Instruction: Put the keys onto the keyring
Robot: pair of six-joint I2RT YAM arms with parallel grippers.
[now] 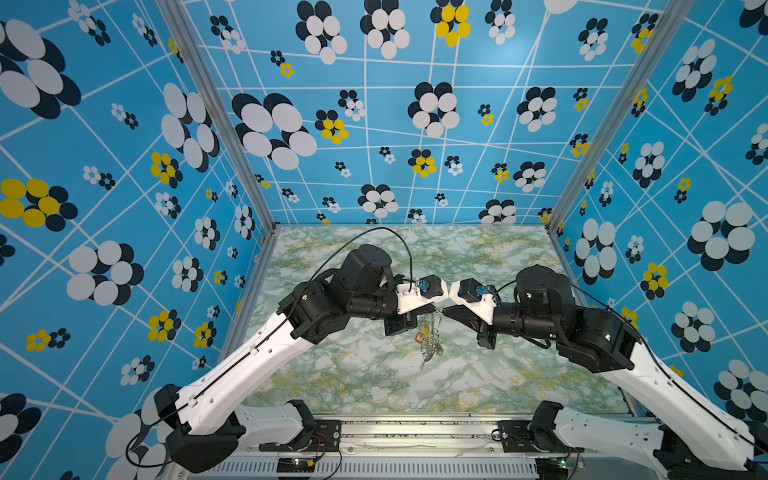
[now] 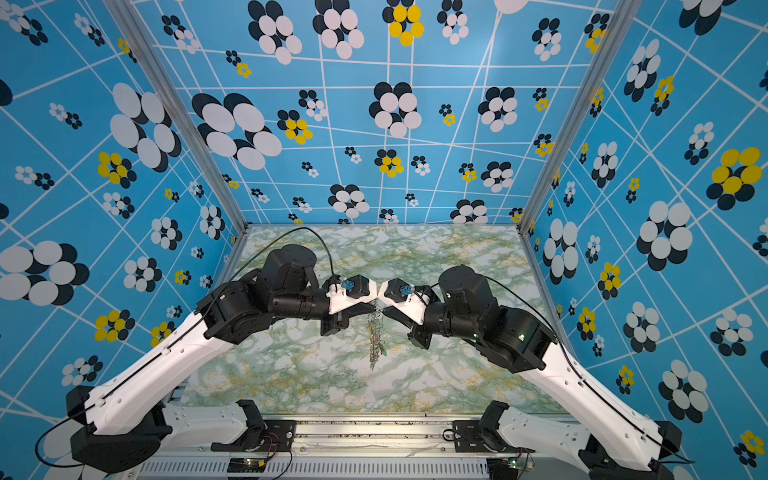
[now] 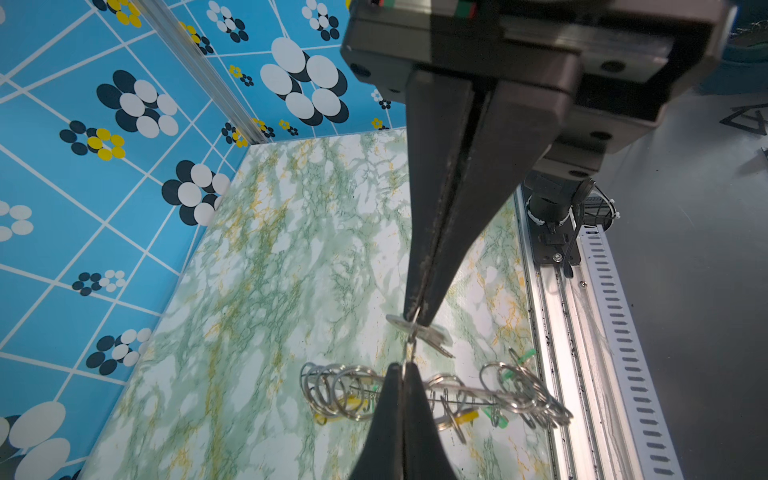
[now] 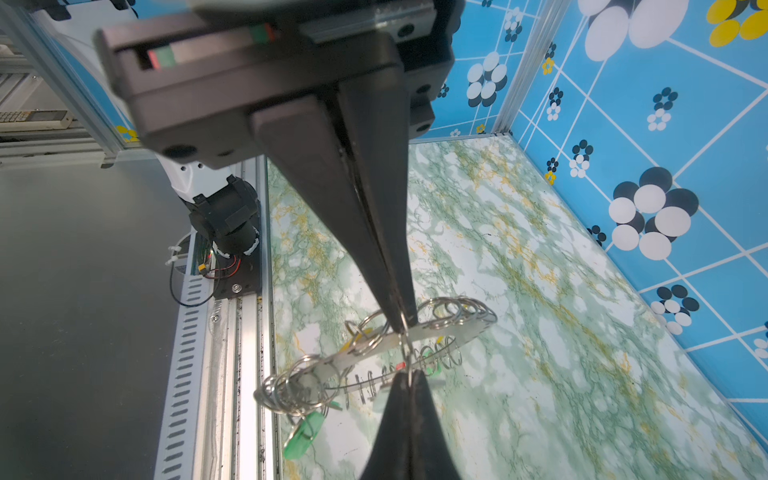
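Note:
The keyring point(image 1: 430, 336) point(image 2: 375, 338) hangs edge-on above the table, just under both fingertips. It is a flat grey disc point(image 4: 449, 332) fringed with wire loops point(image 3: 332, 386). My left gripper point(image 1: 436, 311) point(image 3: 403, 365) point(image 4: 401, 326) is shut on a thin wire loop at the rim. My right gripper point(image 1: 445, 311) point(image 4: 409, 372) point(image 3: 415, 318) meets it tip to tip, shut on the same loop. A silvery key point(image 3: 428, 334) hangs at the right tips. Keys with green point(image 4: 305, 432), red point(image 1: 422, 337) and yellow point(image 3: 467, 415) tags dangle from other loops.
The green marbled table point(image 1: 374, 374) lies below the hanging ring. Blue flowered walls point(image 1: 124, 208) close in the left, back and right sides. An aluminium rail point(image 1: 415, 432) with both arm bases runs along the front edge.

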